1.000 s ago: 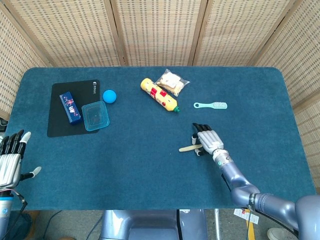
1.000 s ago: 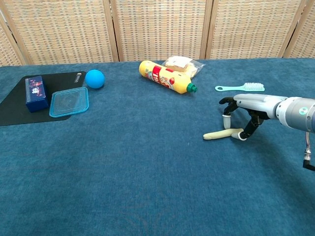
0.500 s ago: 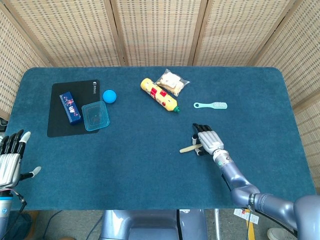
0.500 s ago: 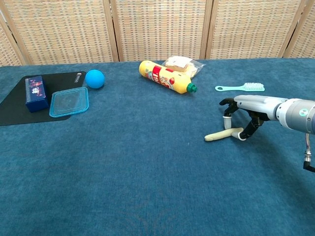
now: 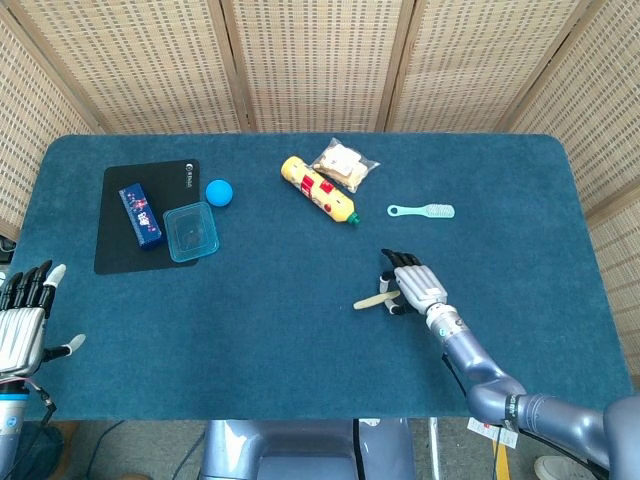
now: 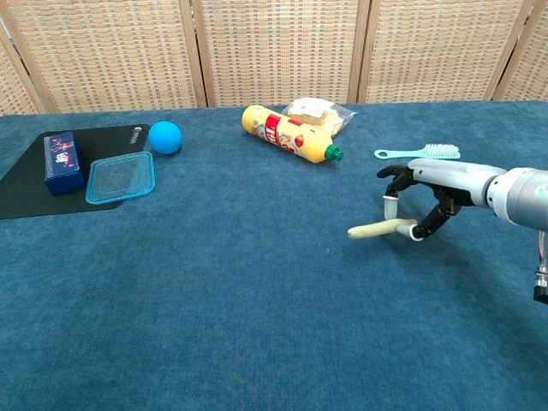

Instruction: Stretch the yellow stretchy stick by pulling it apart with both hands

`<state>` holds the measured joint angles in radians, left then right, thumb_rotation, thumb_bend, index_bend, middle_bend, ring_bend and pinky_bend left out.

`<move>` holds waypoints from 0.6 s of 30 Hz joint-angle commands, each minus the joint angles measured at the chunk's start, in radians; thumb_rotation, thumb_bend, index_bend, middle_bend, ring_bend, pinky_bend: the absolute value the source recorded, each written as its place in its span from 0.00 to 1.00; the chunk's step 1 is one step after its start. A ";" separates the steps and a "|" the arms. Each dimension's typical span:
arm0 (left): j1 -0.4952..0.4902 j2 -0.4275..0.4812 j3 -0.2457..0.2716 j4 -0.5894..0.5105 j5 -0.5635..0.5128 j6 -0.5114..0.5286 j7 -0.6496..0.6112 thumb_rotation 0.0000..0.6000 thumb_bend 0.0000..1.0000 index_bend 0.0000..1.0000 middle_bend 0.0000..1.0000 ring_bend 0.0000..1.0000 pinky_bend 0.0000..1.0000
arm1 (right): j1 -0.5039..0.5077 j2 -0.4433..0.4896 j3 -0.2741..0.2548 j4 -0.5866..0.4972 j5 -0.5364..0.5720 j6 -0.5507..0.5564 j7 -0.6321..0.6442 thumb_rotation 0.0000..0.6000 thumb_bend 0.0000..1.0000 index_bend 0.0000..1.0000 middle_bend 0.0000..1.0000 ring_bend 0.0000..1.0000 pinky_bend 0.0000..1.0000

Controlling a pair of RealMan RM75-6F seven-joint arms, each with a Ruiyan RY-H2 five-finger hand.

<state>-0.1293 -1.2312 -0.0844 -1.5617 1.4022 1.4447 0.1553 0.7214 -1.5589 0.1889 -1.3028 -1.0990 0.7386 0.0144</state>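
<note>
The pale yellow stretchy stick (image 6: 373,229) lies almost level just above the blue table cloth, right of centre; the head view shows the stick (image 5: 370,300) pointing left. My right hand (image 6: 431,190) pinches the stick's right end between thumb and a finger, its other fingers arched above; the same right hand (image 5: 414,284) shows in the head view. At the table's near left corner my left hand (image 5: 24,318) hovers above the table top, far from the stick, fingers spread and holding nothing. It is outside the chest view.
A yellow bottle (image 5: 318,189) and a clear snack bag (image 5: 344,164) lie at the back centre. A teal brush (image 5: 421,210) lies behind my right hand. On the left are a black mat (image 5: 115,250), a blue box (image 5: 140,214), a clear blue container (image 5: 190,231) and a blue ball (image 5: 219,192).
My right hand has closed on the stick's right end and lifted it slightly; the stick has shifted a little to the left. The left hand has stayed in place.
</note>
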 commanded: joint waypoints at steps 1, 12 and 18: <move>-0.005 -0.002 0.003 0.004 0.008 -0.004 -0.005 1.00 0.00 0.00 0.00 0.00 0.00 | -0.018 0.040 0.029 -0.074 0.002 -0.001 0.076 1.00 0.56 0.73 0.01 0.00 0.00; -0.090 -0.040 0.016 0.088 0.134 -0.055 -0.047 1.00 0.00 0.00 0.00 0.00 0.00 | 0.051 0.089 0.091 -0.200 0.255 -0.080 0.051 1.00 0.56 0.74 0.00 0.00 0.00; -0.163 -0.040 0.011 0.058 0.200 -0.102 -0.064 1.00 0.00 0.00 0.00 0.00 0.00 | 0.146 0.028 0.087 -0.226 0.443 -0.016 -0.081 1.00 0.56 0.74 0.00 0.00 0.00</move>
<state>-0.2725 -1.2725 -0.0715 -1.4893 1.5889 1.3601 0.0931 0.8131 -1.4949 0.2726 -1.5094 -0.7444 0.6886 0.0005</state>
